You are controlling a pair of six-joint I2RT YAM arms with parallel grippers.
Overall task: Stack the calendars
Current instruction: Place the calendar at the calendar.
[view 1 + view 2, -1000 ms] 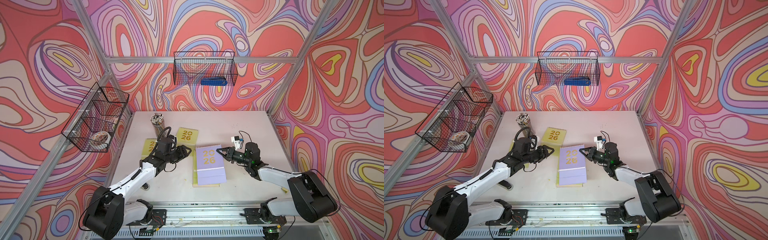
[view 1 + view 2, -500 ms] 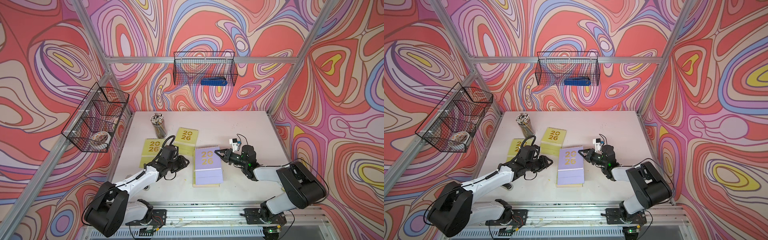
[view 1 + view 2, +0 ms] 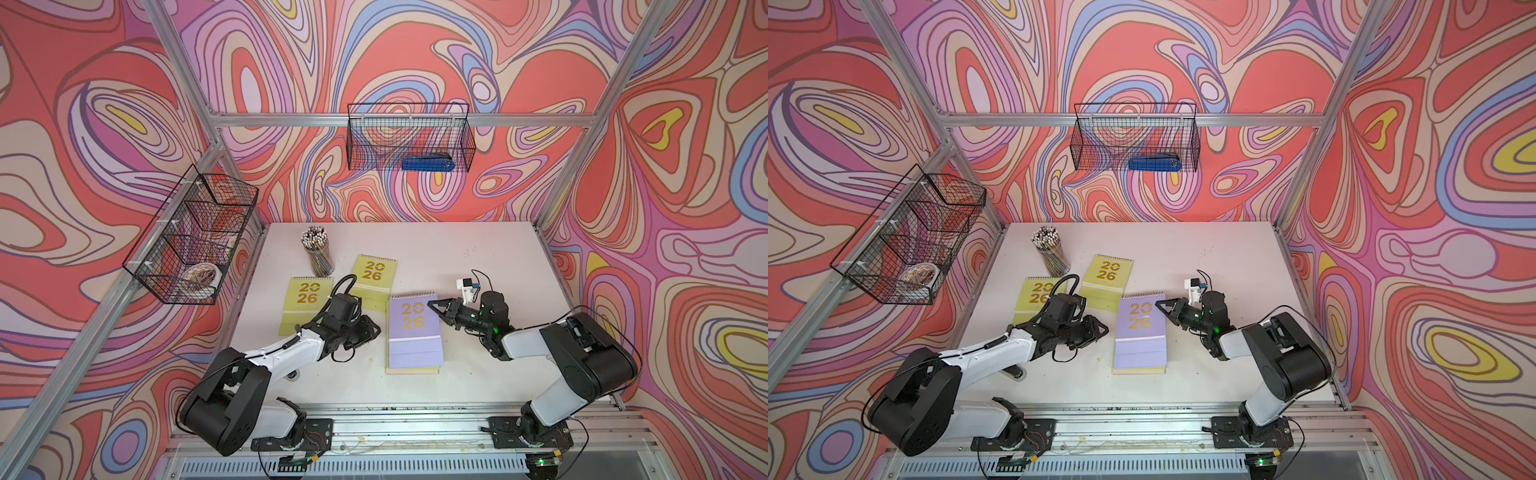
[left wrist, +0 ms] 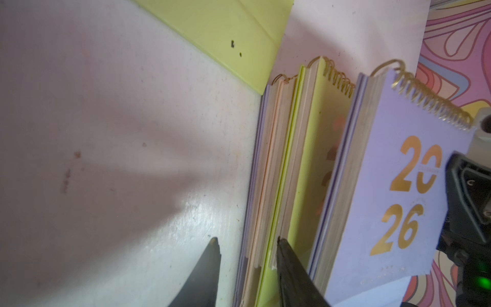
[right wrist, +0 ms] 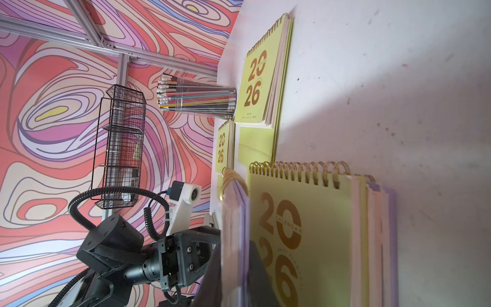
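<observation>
A stack of calendars lies mid-table in both top views. Its lavender top calendar (image 3: 413,328) (image 3: 1140,328) is raised off the yellow-green one (image 4: 310,159) (image 5: 318,239) below, which rests on peach and lavender ones. My right gripper (image 3: 432,305) (image 5: 235,247) is shut on the raised lavender calendar's (image 5: 235,212) right back corner. My left gripper (image 3: 376,330) (image 4: 245,239) is at the stack's left edge. Both fingers are above the table, just left of the stack. Two more yellow-green calendars (image 3: 305,305) (image 3: 374,278) lie flat at the left.
A clear cup of pencils (image 3: 318,255) stands behind the two loose calendars. A wire basket (image 3: 409,141) on the back wall holds a blue stapler (image 3: 428,163). Another wire basket (image 3: 191,237) hangs on the left wall.
My left gripper has come down and a little toward the front at the stack's left edge, and its jaws have narrowed. The right gripper has kept hold of the lavender calendar.
</observation>
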